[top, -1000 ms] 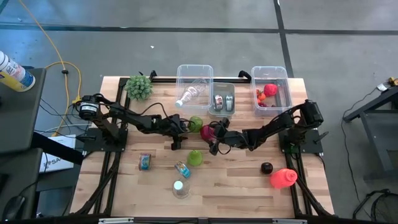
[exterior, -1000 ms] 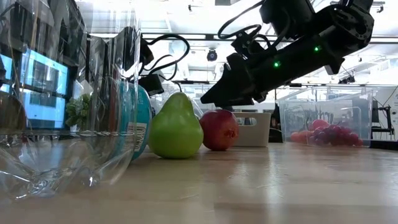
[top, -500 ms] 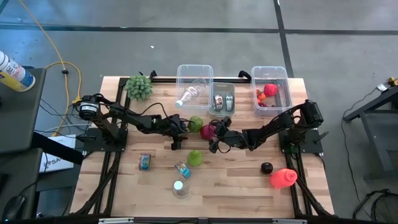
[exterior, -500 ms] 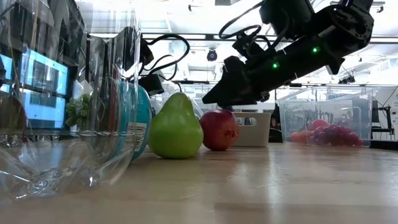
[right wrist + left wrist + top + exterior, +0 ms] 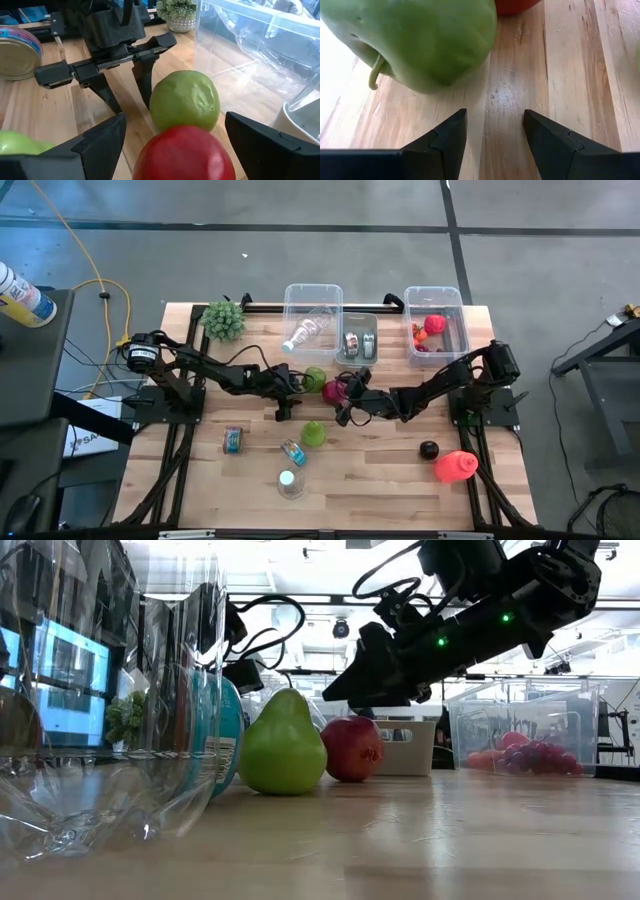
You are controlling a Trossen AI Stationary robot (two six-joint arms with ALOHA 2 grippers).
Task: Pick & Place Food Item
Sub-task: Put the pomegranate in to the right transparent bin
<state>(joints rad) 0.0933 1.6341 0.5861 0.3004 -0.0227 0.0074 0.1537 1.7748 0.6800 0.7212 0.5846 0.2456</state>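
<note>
At mid-tabletop (image 5: 400, 470), right gripper (image 5: 172, 145) hovering over the red apple (image 5: 184, 154), jaws wide apart and straddling it, not touching. Red apple resting on the wood, touching or just beside the green apple (image 5: 184, 99). Facing from the other side, left gripper (image 5: 490, 130), jaws apart with bare wood between them, green apple just ahead. Green pear (image 5: 281, 745) upright near the front, beside the red apple in the low view. Near the front edge, a clear plastic bottle (image 5: 110, 700) and a can (image 5: 233, 439). Along the far edge, two clear bins (image 5: 312, 298) with a smaller grey one between them, the right one holding red fruit (image 5: 433, 325). Small potted plant (image 5: 224, 319) at the far left corner.
</note>
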